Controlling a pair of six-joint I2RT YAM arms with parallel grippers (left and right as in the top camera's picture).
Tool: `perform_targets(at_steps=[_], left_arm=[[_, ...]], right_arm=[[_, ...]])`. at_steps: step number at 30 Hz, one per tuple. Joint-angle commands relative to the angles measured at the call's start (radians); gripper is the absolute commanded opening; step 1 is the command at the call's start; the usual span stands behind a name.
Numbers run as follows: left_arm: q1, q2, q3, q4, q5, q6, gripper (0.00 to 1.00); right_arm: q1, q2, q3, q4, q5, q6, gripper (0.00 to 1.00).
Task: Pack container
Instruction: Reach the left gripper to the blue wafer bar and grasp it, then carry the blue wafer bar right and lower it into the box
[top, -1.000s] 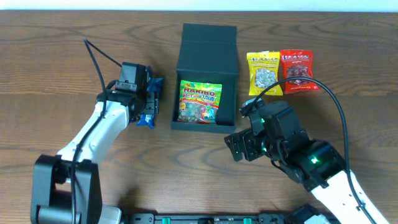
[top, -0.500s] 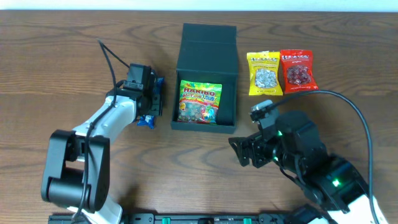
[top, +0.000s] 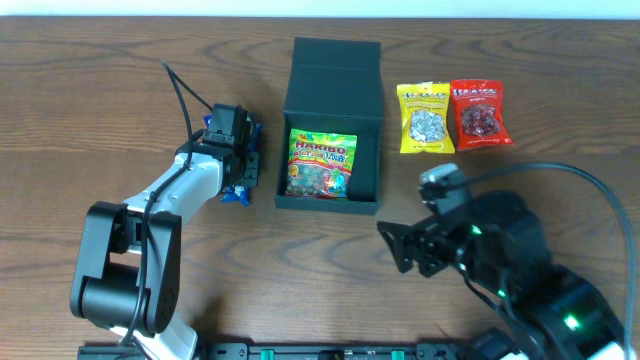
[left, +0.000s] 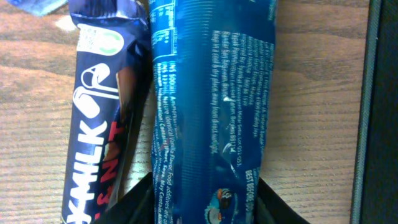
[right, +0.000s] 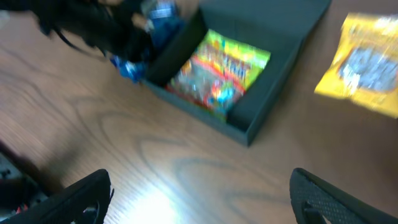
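Container (top: 366, 160) status: the dark teal-green box sits open at mid-table (top: 100, 80), partly packed.

1. Nearest, on the near right of the container, the right gripper (top: 395, 247) hovers above bare wood. Its jaws are spread wide and nothing lies between them. Judgement: it is standing off so as not to crowd the other arm.

2. Inside the container, against the near wall and toward the left, one gummy bag (top: 321, 163) lies flat, label up. The strip to its right is bare, so there is room for further items.

3. Just beside the container's left wall, the left gripper (top: 243, 165) is down at table level over two long wrappers lying side by side. Its fingers (left: 280, 211) flank a blue packet (left: 211, 112), one on each side and narrowly set. The wrist view crops the contact, so I cannot tell whether the pinch is firm. A navy milk bar (left: 102, 124) lies just beside the packet, outside the jaws. Judgement: a pick is in hand, taken across the packet's narrow width.

4. Right of the container, toward its far end, a yellow packet (top: 425, 118) and a red packet (top: 478, 113) lie flat and touching, unpacked.

5. Farthest, the flap lid (top: 334, 85) is folded back, keeping the mouth clear for loading.
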Motion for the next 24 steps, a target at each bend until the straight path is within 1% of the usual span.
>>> perform_targets(at_steps=[1, 2, 4, 6, 8, 11, 14, 16, 18, 21, 24], left_arm=[[-0.003, 0.017, 0.017, 0.001, -0.026, -0.018, 0.32], [-0.003, 0.017, 0.017, 0.001, -0.026, -0.030, 0.29], [-0.005, 0.016, 0.024, -0.004, -0.020, -0.054, 0.26], [-0.011, 0.011, 0.050, -0.024, 0.002, -0.058, 0.21], [-0.031, 0.000, 0.109, -0.066, 0.002, -0.061, 0.16], [-0.071, -0.016, 0.215, -0.145, -0.017, -0.068, 0.08], [-0.124, -0.029, 0.328, -0.228, -0.065, -0.124, 0.06], [-0.166, -0.032, 0.388, -0.274, -0.071, -0.190, 0.06], [-0.212, -0.032, 0.420, -0.305, -0.069, -0.289, 0.06], [-0.301, -0.030, 0.421, -0.307, -0.042, -0.425, 0.06], [-0.394, -0.024, 0.421, -0.298, -0.055, -0.501, 0.06]], right_arm=[[-0.017, -0.057, 0.063, -0.025, 0.055, -0.027, 0.92], [-0.017, -0.071, 0.075, -0.039, 0.078, -0.031, 0.93], [-0.017, -0.106, 0.116, -0.097, 0.158, -0.044, 0.93], [-0.017, -0.130, 0.163, -0.153, 0.235, -0.044, 0.94], [-0.017, -0.152, 0.216, -0.220, 0.305, -0.045, 0.96], [-0.017, -0.166, 0.256, -0.285, 0.348, -0.044, 0.96], [-0.017, -0.166, 0.283, -0.332, 0.351, -0.043, 0.94], [-0.017, -0.166, 0.300, -0.355, 0.351, -0.040, 0.93], [-0.017, -0.166, 0.314, -0.377, 0.351, -0.037, 0.91], [-0.017, -0.166, 0.332, -0.414, 0.397, 0.016, 0.92], [-0.017, -0.166, 0.346, -0.447, 0.430, 0.039, 0.92]])
